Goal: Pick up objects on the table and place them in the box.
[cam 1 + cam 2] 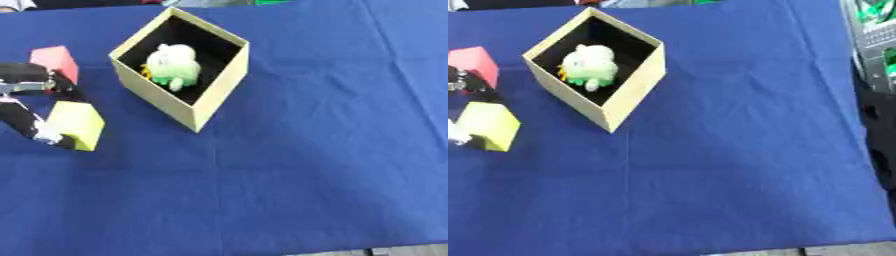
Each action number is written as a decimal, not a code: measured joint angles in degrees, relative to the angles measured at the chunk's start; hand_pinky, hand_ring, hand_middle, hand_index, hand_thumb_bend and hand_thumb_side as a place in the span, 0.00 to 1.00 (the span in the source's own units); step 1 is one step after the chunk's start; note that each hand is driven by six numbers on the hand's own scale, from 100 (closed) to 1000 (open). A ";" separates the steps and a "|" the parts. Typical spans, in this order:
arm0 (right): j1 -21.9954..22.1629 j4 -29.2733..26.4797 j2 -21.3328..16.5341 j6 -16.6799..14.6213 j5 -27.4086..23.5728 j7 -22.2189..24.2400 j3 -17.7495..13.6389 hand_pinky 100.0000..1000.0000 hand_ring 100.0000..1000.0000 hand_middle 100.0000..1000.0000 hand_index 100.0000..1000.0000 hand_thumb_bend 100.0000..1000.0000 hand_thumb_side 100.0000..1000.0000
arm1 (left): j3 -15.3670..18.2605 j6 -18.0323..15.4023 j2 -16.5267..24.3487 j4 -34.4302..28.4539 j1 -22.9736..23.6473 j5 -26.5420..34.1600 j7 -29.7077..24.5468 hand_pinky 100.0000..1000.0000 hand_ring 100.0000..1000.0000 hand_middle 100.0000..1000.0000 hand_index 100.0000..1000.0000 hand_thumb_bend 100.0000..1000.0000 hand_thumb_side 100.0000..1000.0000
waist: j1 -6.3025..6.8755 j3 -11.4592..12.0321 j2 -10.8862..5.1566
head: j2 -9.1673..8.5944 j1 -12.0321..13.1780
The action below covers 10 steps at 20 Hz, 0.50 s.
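At the left edge the left hand comes in over the blue tablecloth. Its black fingers are open around a yellow block, one finger behind the block and another part of the hand under its left side, but the hand is not yet grasping the block. I cannot tell if the block rests on the cloth or is a little above it.

Just behind the hand, further from the robot, stands a red block on the cloth. It is very near to the fingers, but I cannot tell if they touch it.

To the right of both blocks is the open cardboard box, turned with one corner toward the robot. Its inside is dark. In the box lies a soft toy, white and light green, with a small orange part on its left side.

The right hand shows in neither view.
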 measured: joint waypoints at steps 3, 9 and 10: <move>0.00 -0.01 0.01 0.00 -0.01 0.00 -0.01 0.87 0.90 0.82 0.96 0.00 0.87 | -0.13 -0.10 -0.04 0.17 0.07 0.00 0.10 0.74 0.75 0.58 0.80 0.47 0.54 | 0.00 -0.01 0.00 | -0.03 0.06; 0.01 -0.02 0.18 0.04 -0.01 0.04 -0.05 0.87 0.90 0.83 0.96 0.00 0.87 | -0.32 -0.04 -0.05 0.42 0.07 0.41 0.04 0.69 0.69 0.50 0.71 0.28 0.45 | 0.06 0.13 -0.01 | -0.05 0.11; 0.02 -0.02 0.39 0.04 0.00 0.05 -0.11 0.87 0.90 0.83 0.96 0.00 0.87 | -0.32 0.07 -0.05 0.35 0.07 0.63 -0.07 0.69 0.69 0.50 0.71 0.28 0.44 | 0.08 0.21 -0.02 | -0.05 0.11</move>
